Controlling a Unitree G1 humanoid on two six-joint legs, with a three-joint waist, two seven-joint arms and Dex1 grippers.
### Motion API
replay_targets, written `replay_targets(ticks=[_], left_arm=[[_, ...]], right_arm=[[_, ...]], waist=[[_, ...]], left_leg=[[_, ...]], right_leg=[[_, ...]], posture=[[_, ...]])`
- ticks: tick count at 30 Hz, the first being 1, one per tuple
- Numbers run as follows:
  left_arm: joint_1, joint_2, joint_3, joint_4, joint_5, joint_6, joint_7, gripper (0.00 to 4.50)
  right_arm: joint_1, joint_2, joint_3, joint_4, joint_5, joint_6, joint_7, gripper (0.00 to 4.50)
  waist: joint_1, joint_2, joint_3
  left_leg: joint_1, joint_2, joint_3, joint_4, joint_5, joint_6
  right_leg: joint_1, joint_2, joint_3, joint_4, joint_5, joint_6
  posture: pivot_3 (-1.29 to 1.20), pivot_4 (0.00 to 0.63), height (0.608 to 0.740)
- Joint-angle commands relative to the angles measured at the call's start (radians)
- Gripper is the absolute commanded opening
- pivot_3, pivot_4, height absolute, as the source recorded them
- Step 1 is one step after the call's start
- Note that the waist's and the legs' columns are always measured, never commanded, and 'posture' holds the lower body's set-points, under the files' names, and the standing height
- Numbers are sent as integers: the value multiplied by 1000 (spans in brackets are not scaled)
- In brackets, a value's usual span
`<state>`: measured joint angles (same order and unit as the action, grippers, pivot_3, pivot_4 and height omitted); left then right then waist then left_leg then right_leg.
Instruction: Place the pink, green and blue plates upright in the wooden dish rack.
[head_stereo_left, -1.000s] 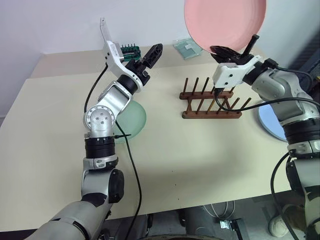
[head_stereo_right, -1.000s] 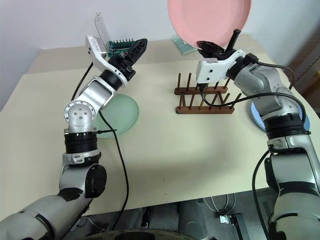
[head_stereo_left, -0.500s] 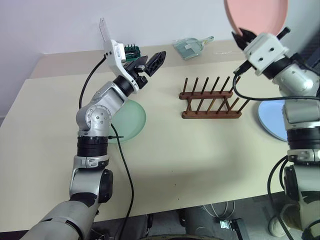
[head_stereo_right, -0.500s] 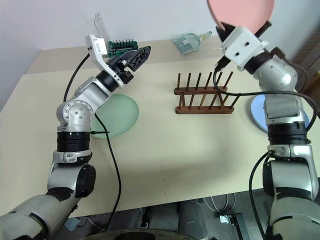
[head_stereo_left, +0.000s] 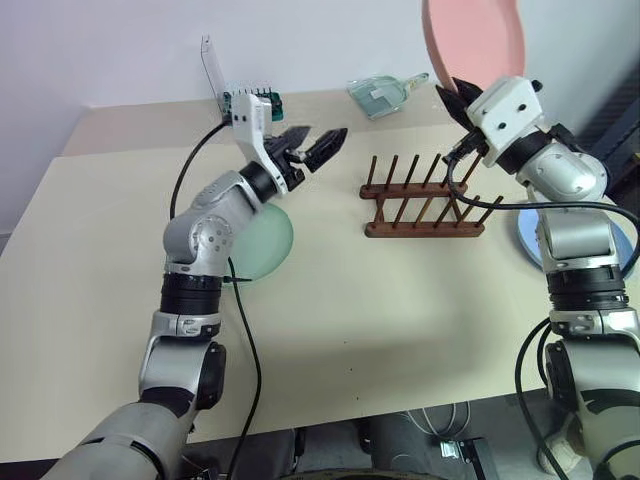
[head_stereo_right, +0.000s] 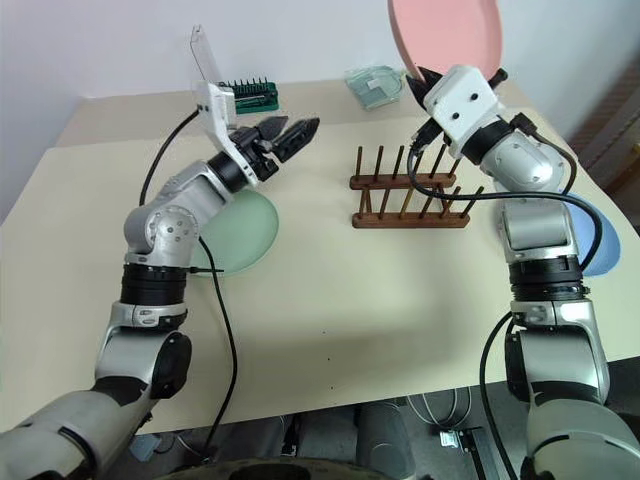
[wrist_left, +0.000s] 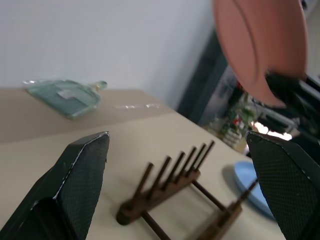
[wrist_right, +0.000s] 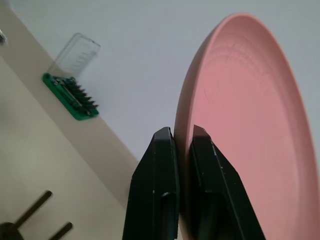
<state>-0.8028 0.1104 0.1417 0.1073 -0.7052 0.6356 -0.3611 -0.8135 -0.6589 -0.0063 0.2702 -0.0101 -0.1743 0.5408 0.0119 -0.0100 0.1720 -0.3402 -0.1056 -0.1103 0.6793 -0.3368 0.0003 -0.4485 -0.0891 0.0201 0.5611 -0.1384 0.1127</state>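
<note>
Pink plate (wrist_right: 240, 115), round matte plastic, pinched at rim by right tool (wrist_right: 181, 137).

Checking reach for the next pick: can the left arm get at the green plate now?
Probably yes. The left pincer is open and empty, and the green plate lies flat just below that arm, with nothing on it.

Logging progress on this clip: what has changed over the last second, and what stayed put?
The right tool, shut on the pink plate, has rolled so the plate now stands turned partly aside above the wooden dish rack instead of facing the camera. The left tool, open and empty, swung toward the rack. The rack, green plate and blue plate stayed put.
</note>
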Motion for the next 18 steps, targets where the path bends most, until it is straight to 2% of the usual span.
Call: replay_targets(ticks=[1, 2, 3, 5, 7, 9, 13, 18], left_arm=[[-39, -58, 47, -125, -116, 91, 123, 4462], [-47, -76, 65, -137, -140, 116, 166, 4462], [-15, -78, 64, -180, -169, 122, 139, 4462], [63, -46, 25, -262, -163, 163, 115, 4462], [78, -2, 3, -308, -138, 154, 80, 4462], [100, 17, 31, -305, -160, 155, 79, 4462], [171, 51, -3, -346, -140, 149, 34, 4462], [164, 114, 21, -316, -111, 127, 13, 4462]], right_arm=[[-139, -33, -43, 28, 16, 15, 5, 0], [-147, -34, -38, 19, 32, 15, 34, 0], [-116, -59, -9, 12, -16, -30, 47, 0], [-92, -85, -43, 69, -15, -51, 37, 0], [-85, -61, -76, 58, 49, -27, 47, 0], [-59, -49, -72, 14, 51, -8, 44, 0], [-26, -72, -70, -8, 27, -23, 52, 0], [1, -61, -104, -26, 67, 31, 42, 0]], waist=[[0, -1, 1], [0, 0, 1], [0, 0, 1], [-2, 0, 0], [-5, 0, 0], [-5, 1, 0], [-6, 2, 0], [-2, 1, 0]], left_leg=[[-1, 0, 0, 1, 0, 0], [-2, 0, 1, 1, 0, 0], [-2, 0, 0, 1, 0, 0], [-1, 1, 0, -1, 0, 0], [1, 1, 1, -2, 0, 0], [1, 1, 1, 0, 0, -1], [1, 1, 2, 0, 1, -1], [1, 1, 1, 1, 1, -1]], right_leg=[[0, 0, 0, 0, 1, 1], [-1, 0, 0, -1, 1, 1], [-1, 0, 0, 0, 1, 1], [-1, 1, 0, 0, 0, 1], [0, 1, 0, -1, 0, 1], [0, 1, 1, 0, 1, 0], [0, 1, 1, 1, 1, 0], [0, 1, 1, 1, 1, 0]], posture=[[0, 150, 740], [0, 150, 740], [0, 150, 740], [0, 150, 740], [0, 150, 740], [0, 150, 740], [0, 150, 740], [0, 150, 740]])
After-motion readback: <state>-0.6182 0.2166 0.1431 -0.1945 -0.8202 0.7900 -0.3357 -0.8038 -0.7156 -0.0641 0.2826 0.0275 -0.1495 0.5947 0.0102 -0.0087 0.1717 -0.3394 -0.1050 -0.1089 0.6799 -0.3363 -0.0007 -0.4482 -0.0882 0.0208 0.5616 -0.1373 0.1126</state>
